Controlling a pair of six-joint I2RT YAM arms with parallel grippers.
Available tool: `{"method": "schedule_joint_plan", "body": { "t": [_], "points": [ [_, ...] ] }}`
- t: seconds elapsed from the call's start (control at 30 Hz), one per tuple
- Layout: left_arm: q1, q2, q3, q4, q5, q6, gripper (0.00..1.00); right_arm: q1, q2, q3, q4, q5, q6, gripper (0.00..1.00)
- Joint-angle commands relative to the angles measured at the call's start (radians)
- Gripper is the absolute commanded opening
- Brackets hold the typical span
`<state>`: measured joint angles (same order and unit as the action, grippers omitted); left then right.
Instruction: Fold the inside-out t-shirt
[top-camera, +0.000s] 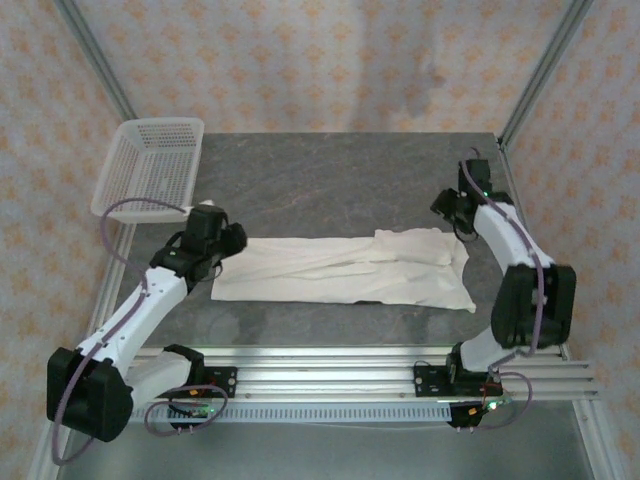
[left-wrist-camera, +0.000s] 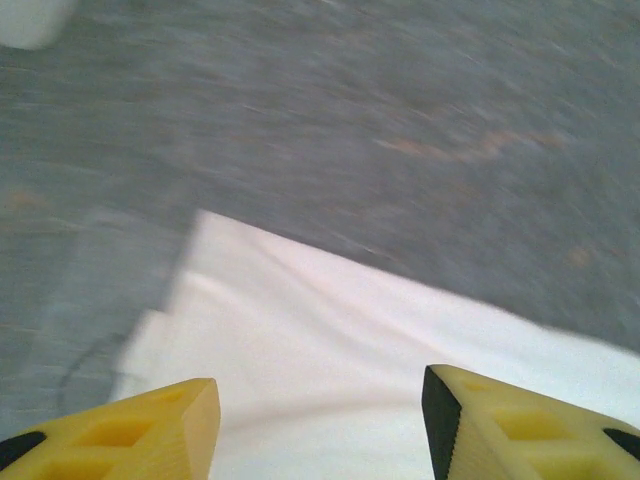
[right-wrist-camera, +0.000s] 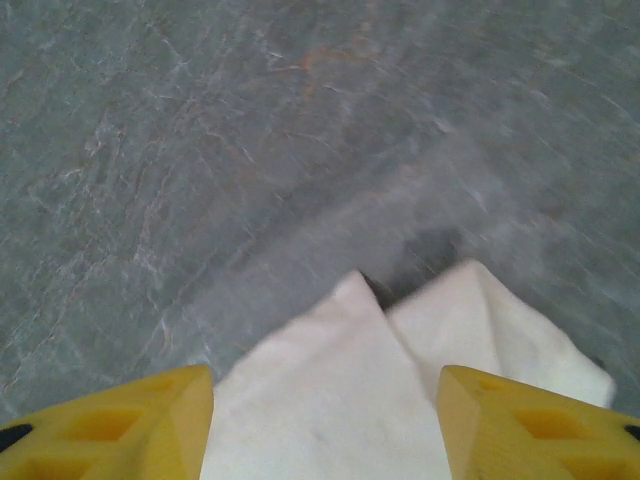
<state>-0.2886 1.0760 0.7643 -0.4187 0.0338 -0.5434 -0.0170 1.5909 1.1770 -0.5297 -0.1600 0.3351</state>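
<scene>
Cream inside-out t-shirt (top-camera: 340, 270) banded across worktop (top-camera: 330, 180); left hand (left-wrist-camera: 320, 395), right hand (right-wrist-camera: 325, 385) at its ends, spread apart, empty. Seemingly mid-fold: next, pinch an end, carry across.

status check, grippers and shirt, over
Left gripper open at t-shirt left end. Right gripper open at right end. T-shirt flat, folded into long strip. Basket far left, out of the way.
</scene>
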Motion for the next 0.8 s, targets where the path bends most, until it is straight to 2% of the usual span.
{"method": "schedule_joint_plan", "body": {
  "t": [0.0,0.17,0.2,0.23,0.37,0.5,0.67,0.77],
  "points": [
    [-0.096,0.003,-0.001,0.001,0.024,0.036,0.58,0.011,0.163,0.087,-0.072,0.065,-0.071,0.61],
    [-0.175,-0.024,-0.062,0.026,0.050,0.029,0.64,0.016,0.318,0.165,-0.091,0.017,-0.094,0.61],
    [-0.186,-0.032,-0.072,0.031,0.058,0.032,0.66,0.018,0.333,0.171,-0.092,-0.006,-0.102,0.58],
    [-0.195,-0.038,-0.079,0.034,0.060,0.036,0.67,0.021,0.339,0.172,-0.086,-0.018,-0.104,0.53],
    [-0.203,-0.049,-0.087,0.022,0.044,0.047,0.67,0.025,0.291,0.137,-0.054,-0.036,-0.095,0.22],
    [-0.203,-0.033,-0.074,0.006,0.019,0.048,0.67,0.025,0.223,0.114,-0.050,-0.045,-0.092,0.01],
    [-0.205,-0.024,-0.075,0.008,0.017,0.035,0.67,0.025,0.117,0.065,-0.059,-0.052,-0.080,0.00],
    [-0.205,-0.025,-0.082,0.011,0.020,0.028,0.67,0.025,0.014,-0.039,-0.038,-0.062,-0.050,0.00]
  ]
}}
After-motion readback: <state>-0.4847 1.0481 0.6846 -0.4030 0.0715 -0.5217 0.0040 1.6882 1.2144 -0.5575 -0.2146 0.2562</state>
